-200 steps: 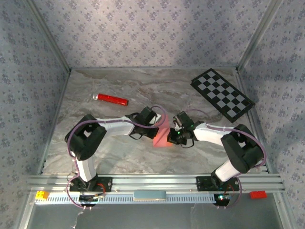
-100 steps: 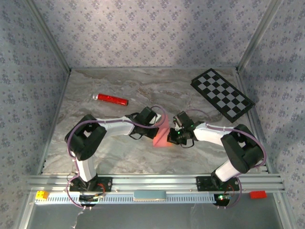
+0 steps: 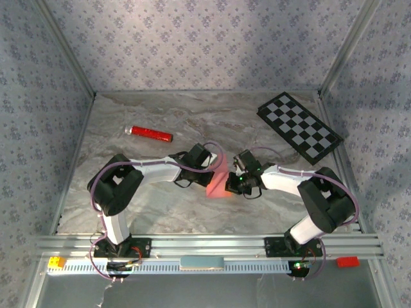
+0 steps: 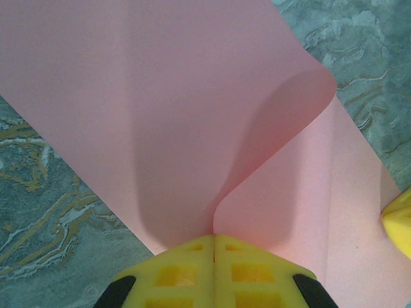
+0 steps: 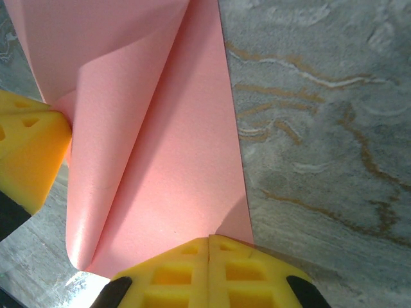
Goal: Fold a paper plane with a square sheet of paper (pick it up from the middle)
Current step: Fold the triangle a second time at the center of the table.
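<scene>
The pink sheet of paper point(image 3: 218, 185) lies between the two arms at mid-table, partly folded over itself. My left gripper point(image 3: 214, 169) is shut on a lifted flap of it. In the left wrist view that flap point(image 4: 160, 96) curls up and runs into the seam of the closed gripper point(image 4: 214, 237). My right gripper point(image 3: 233, 185) is shut on the near edge of the flat layer of paper point(image 5: 173, 147). The left gripper's yellow finger point(image 5: 26, 147) shows at the left of the right wrist view, holding the fold.
A red cylinder point(image 3: 149, 133) lies at the back left on the marble table point(image 3: 160, 205). A black-and-white checkerboard point(image 3: 299, 126) sits at the back right. Patterned walls close in the table on three sides.
</scene>
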Robot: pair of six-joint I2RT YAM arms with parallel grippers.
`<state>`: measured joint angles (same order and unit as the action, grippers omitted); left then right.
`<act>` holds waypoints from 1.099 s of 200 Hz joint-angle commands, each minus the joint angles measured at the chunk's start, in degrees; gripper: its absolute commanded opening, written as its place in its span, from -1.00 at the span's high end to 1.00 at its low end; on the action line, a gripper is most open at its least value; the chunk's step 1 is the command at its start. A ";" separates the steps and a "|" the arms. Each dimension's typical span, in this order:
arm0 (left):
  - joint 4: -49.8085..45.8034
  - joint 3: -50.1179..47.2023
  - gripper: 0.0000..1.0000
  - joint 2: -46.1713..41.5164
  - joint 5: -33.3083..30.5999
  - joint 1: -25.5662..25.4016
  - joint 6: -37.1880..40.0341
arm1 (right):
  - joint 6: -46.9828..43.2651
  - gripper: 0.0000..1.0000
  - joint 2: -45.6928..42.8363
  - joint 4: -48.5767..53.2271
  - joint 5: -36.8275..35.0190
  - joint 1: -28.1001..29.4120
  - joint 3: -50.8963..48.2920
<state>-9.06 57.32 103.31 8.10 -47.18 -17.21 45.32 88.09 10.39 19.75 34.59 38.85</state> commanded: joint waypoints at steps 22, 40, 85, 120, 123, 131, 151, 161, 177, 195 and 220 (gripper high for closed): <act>0.05 -0.49 1.00 1.10 -0.09 0.35 -0.54 | -1.50 0.86 0.22 4.47 -1.89 -0.68 0.55; 0.12 -0.63 1.00 1.07 0.17 0.36 -0.72 | -0.96 0.84 -1.45 2.83 -1.64 -0.93 0.34; 0.00 -0.72 1.00 1.02 0.42 0.35 -0.89 | 3.95 0.89 -6.73 -7.60 1.73 -2.35 -3.48; 0.27 -0.72 1.00 1.10 0.69 0.42 -1.07 | 7.50 0.96 -6.26 -14.92 5.10 -2.35 -5.04; 0.19 -0.72 1.00 1.11 0.78 0.38 -1.04 | 7.72 0.96 -5.98 -15.39 5.33 -2.21 -5.02; 0.18 -0.62 1.00 1.17 0.78 0.42 -0.98 | 8.49 0.97 -5.07 -16.65 5.56 -1.87 -4.98; -0.01 -0.37 1.00 1.24 0.82 0.37 -0.81 | 10.26 0.99 -2.74 -20.43 6.51 -0.99 -4.62; 0.01 -0.28 1.00 1.31 0.86 0.41 -0.81 | 10.96 1.00 -1.68 -21.78 6.49 -0.55 -4.17; 0.12 -0.28 1.00 1.39 0.93 0.36 -0.89 | 11.27 1.00 0.24 -22.75 6.44 0.27 -3.32; 0.18 -0.11 1.00 1.54 0.99 0.41 -0.89 | 11.88 1.00 2.41 -24.52 6.90 0.65 -2.80; -0.23 0.14 1.00 1.74 1.05 0.38 -0.59 | 12.31 1.00 3.73 -26.50 7.62 0.48 -2.61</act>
<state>-8.97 57.28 103.53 8.29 -47.18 -17.65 56.16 90.78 -12.64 26.00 35.03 34.72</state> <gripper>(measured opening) 0.044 0.053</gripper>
